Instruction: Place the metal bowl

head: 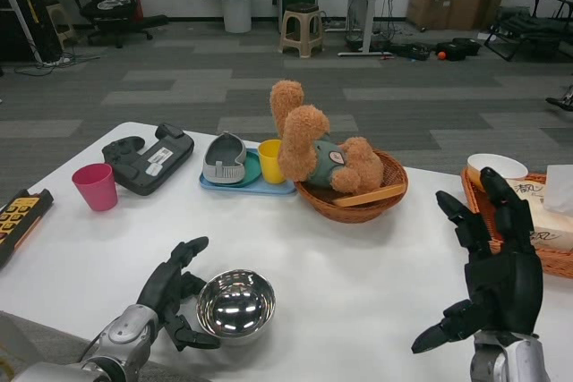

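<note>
At the far left lies 1 yellow-and-black device [20, 218], then 1 pink cup [96, 186] and 1 black controller [149, 158]. The left hand [175, 294] clasps the rim of the 1 metal bowl [235, 305], which sits upright on the white table [358, 284]. Behind are 1 blue tray [253, 182], 1 yellow cup [270, 160] and 1 teddy bear [313, 145] in 1 wicker basket [363, 203]. The right hand [492, 266] hovers, fingers apart, holding nothing.

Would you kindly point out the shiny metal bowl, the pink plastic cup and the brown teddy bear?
shiny metal bowl [235, 304], head view, inner bottom.
pink plastic cup [97, 189], head view, outer wall.
brown teddy bear [303, 139], head view, furry head.
</note>
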`<state>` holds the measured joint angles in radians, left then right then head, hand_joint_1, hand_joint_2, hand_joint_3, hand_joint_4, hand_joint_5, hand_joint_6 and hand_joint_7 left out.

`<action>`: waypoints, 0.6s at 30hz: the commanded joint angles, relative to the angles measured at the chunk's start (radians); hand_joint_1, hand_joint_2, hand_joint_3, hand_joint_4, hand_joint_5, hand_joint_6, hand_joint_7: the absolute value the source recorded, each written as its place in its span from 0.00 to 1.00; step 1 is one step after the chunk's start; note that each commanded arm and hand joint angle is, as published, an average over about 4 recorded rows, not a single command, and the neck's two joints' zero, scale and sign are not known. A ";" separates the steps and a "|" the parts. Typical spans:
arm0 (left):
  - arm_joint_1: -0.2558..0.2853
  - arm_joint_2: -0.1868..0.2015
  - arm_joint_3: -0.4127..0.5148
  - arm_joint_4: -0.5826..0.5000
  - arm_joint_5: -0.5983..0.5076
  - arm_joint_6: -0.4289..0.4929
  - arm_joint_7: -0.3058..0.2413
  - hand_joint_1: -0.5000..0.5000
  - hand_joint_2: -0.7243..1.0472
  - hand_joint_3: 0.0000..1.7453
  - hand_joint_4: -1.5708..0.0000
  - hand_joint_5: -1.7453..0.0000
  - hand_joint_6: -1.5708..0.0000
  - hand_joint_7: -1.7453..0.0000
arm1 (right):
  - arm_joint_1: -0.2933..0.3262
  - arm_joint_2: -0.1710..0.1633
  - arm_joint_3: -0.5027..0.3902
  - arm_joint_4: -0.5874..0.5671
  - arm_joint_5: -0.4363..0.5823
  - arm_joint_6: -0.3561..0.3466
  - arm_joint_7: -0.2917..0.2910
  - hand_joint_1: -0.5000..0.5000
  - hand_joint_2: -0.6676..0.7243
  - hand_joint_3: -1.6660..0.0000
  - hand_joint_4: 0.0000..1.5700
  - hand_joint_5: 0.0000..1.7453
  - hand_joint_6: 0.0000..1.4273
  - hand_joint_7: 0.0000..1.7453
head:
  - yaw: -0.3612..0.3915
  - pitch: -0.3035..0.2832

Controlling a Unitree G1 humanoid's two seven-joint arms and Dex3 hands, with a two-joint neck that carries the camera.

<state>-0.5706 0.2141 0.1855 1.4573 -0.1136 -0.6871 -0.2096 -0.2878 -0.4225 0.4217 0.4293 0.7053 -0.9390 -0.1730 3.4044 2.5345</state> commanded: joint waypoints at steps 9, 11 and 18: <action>0.035 0.005 0.008 -0.002 -0.052 -0.065 -0.011 0.00 0.80 0.45 1.00 0.12 1.00 0.76 | -0.009 0.002 0.002 -0.017 0.005 -0.012 0.000 0.67 0.95 0.90 0.29 0.33 0.00 0.32 | 0.009 0.002; 0.038 0.010 0.010 -0.012 -0.077 -0.070 -0.019 0.00 0.80 0.44 1.00 0.12 1.00 0.76 | -0.008 0.001 0.002 -0.020 0.005 -0.012 0.000 0.67 0.95 0.90 0.29 0.33 0.00 0.32 | 0.013 0.005; 0.080 0.034 0.038 -0.115 -0.164 -0.117 -0.051 0.00 0.75 0.34 1.00 0.12 1.00 0.74 | -0.007 -0.001 -0.004 -0.024 0.005 -0.012 0.000 0.67 0.95 0.90 0.29 0.33 0.00 0.32 | 0.018 0.012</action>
<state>-0.5200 0.2277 0.2107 1.3798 -0.2500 -0.7879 -0.2494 -0.2882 -0.4225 0.4233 0.4112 0.7052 -0.9392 -0.1730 3.4229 2.5455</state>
